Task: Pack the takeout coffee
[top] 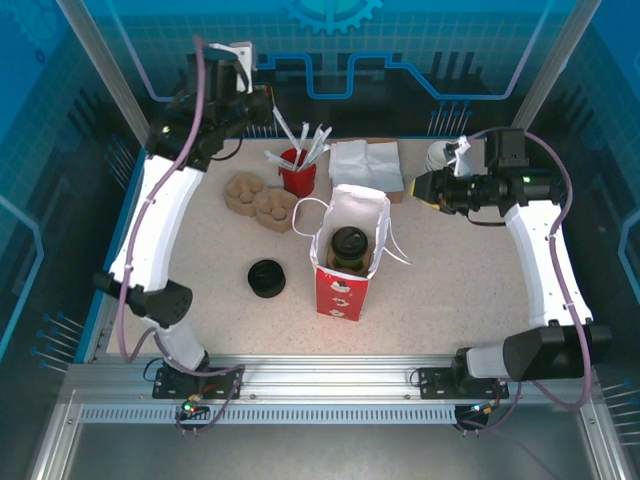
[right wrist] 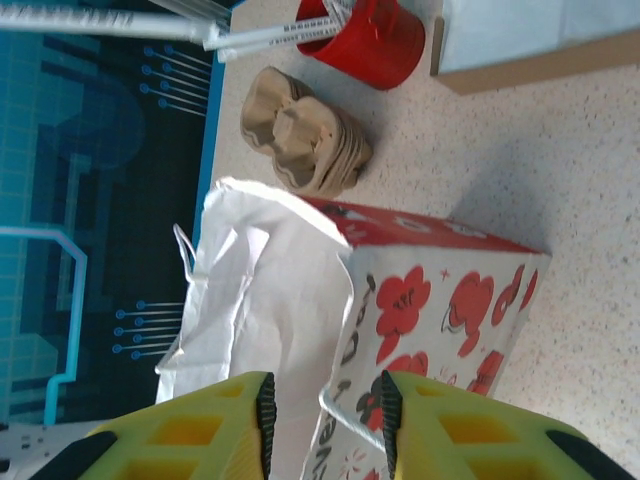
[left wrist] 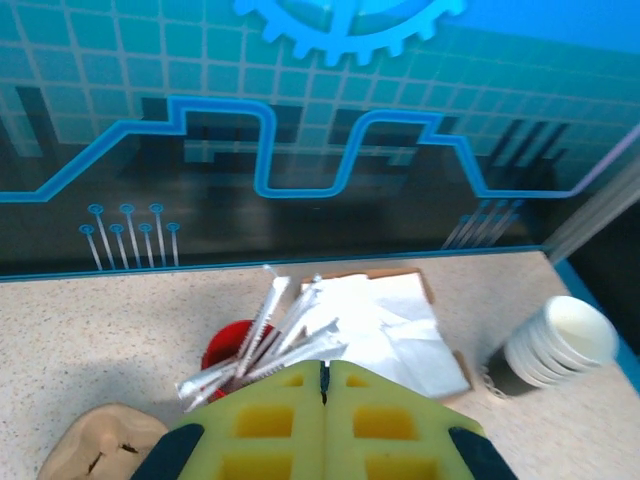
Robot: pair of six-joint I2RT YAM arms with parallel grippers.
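Top view: coffee cup [top: 350, 246] w/ black lid stands upright inside the red-and-white paper bag [top: 338, 290], mid bench [top: 450, 300], bag top open. Low stack of black lids [top: 266, 278] lies left of the bag, apart from it. Cardboard carriers [top: 258, 197], a red cup [top: 298, 175] w/ straws [top: 305, 140] and napkins [top: 366, 163] sit along the far side, and a cup stack [top: 438, 154] is at far right. Left tool [top: 262, 97] is raised at far left, over the back edge. Right tool [top: 420, 188] is right of the bag, near the cup stack, pointing left. Left wrist view: left tool [left wrist: 323, 372] is closed, fingers [left wrist: 270, 420] pressed together, a white wrapped straw between. Past it are the red cup [left wrist: 228, 345], straws [left wrist: 270, 325], napkins [left wrist: 400, 325], cup stack [left wrist: 560, 345] and a carrier [left wrist: 100, 445]. Right wrist view: right tool [right wrist: 325, 405] is open, fingers [right wrist: 200, 430] apart, holding nothing. The bag [right wrist: 440, 295] is just ahead, w/ its white rim in line w/ the gap. Carriers [right wrist: 300, 135] and red cup [right wrist: 375, 35] lie beyond.
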